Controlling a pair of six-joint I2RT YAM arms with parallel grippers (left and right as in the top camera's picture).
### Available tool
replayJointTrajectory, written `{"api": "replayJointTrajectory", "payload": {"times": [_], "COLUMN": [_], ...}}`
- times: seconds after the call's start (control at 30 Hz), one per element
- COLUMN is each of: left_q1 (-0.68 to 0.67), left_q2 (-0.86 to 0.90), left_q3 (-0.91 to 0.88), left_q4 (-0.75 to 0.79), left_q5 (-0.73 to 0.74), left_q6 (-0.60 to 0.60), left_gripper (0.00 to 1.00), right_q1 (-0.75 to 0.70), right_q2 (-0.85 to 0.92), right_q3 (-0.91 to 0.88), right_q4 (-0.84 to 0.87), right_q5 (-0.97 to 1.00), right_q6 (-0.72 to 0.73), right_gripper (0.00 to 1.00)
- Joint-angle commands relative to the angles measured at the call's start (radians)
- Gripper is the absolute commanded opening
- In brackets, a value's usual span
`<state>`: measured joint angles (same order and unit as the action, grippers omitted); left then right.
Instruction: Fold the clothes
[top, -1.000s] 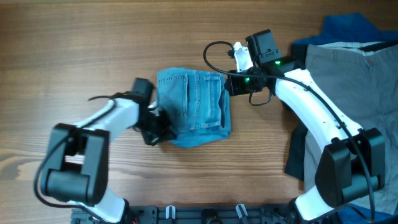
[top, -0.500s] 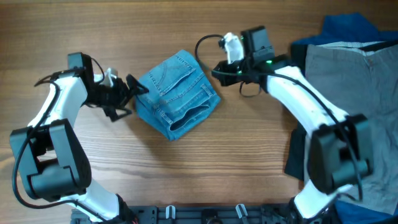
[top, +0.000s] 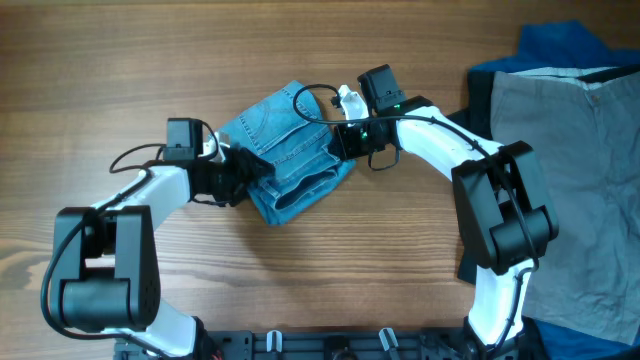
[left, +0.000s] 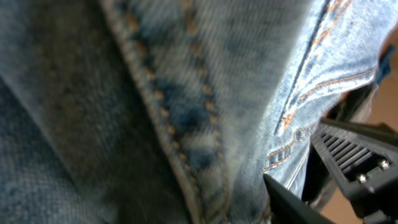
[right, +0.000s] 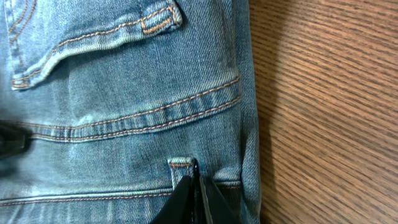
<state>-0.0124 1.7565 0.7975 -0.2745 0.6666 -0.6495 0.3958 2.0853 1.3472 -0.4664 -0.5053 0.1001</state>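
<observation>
The folded blue jeans (top: 288, 140) lie skewed at the table's middle. My left gripper (top: 243, 173) is pushed against their left edge. In the left wrist view denim (left: 186, 93) fills the frame and two black fingers show at the lower right, with denim between them. My right gripper (top: 343, 140) sits at the jeans' right edge. In the right wrist view its fingers (right: 196, 190) are shut together, tips resting on the denim (right: 124, 93) beside a belt loop, near the fabric's edge.
A grey garment (top: 570, 170) is spread at the right side of the table over a blue one (top: 560, 42), with dark cloth (top: 476, 240) at its lower left edge. Bare wooden tabletop (top: 150, 60) surrounds the jeans.
The jeans have turned from square to diagonal. My left arm swung out to the left and has come back against the jeans' left edge. My right gripper shifted left onto the jeans.
</observation>
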Motion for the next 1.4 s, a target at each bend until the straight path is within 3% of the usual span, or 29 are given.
{"api": "replayJointTrajectory", "payload": {"times": [0.0,0.07,0.13,0.23,0.3,0.4,0.53,0.67,0.7,0.77,0.83,0.93,1.03,1.1,1.2,1.27,1.3,1.37], "left_q1": [-0.041,-0.033,-0.008,0.089,0.163,0.311,0.501,0.583,0.586,0.586,0.584,0.592,0.593,0.586,0.525,0.453,0.407,0.350], "left_q2": [0.077,0.074,0.043,-0.066,-0.104,-0.106,0.050,0.228,0.252,0.274,0.266,0.167,-0.040,-0.245,-0.583,-0.755,-0.837,-0.967], "left_q3": [-0.063,-0.060,-0.008,0.225,0.324,0.367,0.366,0.366,0.366,0.366,0.368,0.370,0.370,0.370,0.370,0.370,0.370,0.370], "left_q4": [0.006,0.039,-0.047,-0.346,-0.401,-0.298,-0.134,-0.026,-0.002,0.058,0.105,-0.031,-0.256,-0.372,-0.442,-0.446,-0.446,-0.449], "left_q5": [-0.287,-0.278,-0.237,-0.242,-0.241,-0.279,-0.328,-0.320,-0.320,-0.320,-0.316,-0.259,-0.260,-0.255,-0.195,-0.122,-0.126,-0.129], "left_q6": [-0.117,-0.042,0.078,0.236,0.254,0.254,0.253,0.125,0.085,0.026,0.012,0.084,0.255,0.356,0.621,0.802,0.863,0.877], "left_gripper": [0.24,0.06,0.04,0.04,0.04,0.04,0.04,0.06,0.17,0.49,1.00,1.00,1.00,1.00,1.00,1.00,1.00,1.00], "right_q1": [0.013,0.011,-0.001,-0.039,-0.056,-0.060,-0.060,-0.060,-0.060,-0.060,-0.060,-0.060,-0.060,-0.060,-0.060,-0.060,-0.059,-0.058], "right_q2": [0.068,0.063,0.029,-0.152,-0.272,-0.379,-0.391,-0.391,-0.391,-0.391,-0.391,-0.401,-0.456,-0.510,-0.638,-0.737,-0.798,-0.973], "right_q3": [-0.019,-0.019,-0.019,-0.019,-0.019,-0.018,-0.019,-0.019,-0.019,-0.019,-0.019,-0.019,-0.019,-0.019,-0.019,-0.019,-0.019,-0.018], "right_q4": [-0.047,-0.095,-0.152,-0.200,-0.169,-0.133,-0.128,-0.129,-0.128,-0.127,-0.127,-0.125,-0.096,-0.053,-0.010,-0.036,-0.065,-0.166], "right_q5": [0.010,0.010,0.010,0.010,0.011,0.034,0.035,0.037,0.037,0.037,0.042,0.068,0.087,0.127,0.129,0.148,0.175,0.253], "right_q6": [-0.019,-0.020,-0.022,-0.050,-0.052,-0.048,-0.048,-0.047,-0.046,-0.047,-0.048,-0.050,-0.058,-0.027,0.088,0.082,0.084,0.086], "right_gripper": [0.06,0.07,0.07,0.08,0.09,0.11,0.11,0.10,0.10,0.12,0.18,0.39,0.47,0.48,0.47,0.37,0.35,0.35]}}
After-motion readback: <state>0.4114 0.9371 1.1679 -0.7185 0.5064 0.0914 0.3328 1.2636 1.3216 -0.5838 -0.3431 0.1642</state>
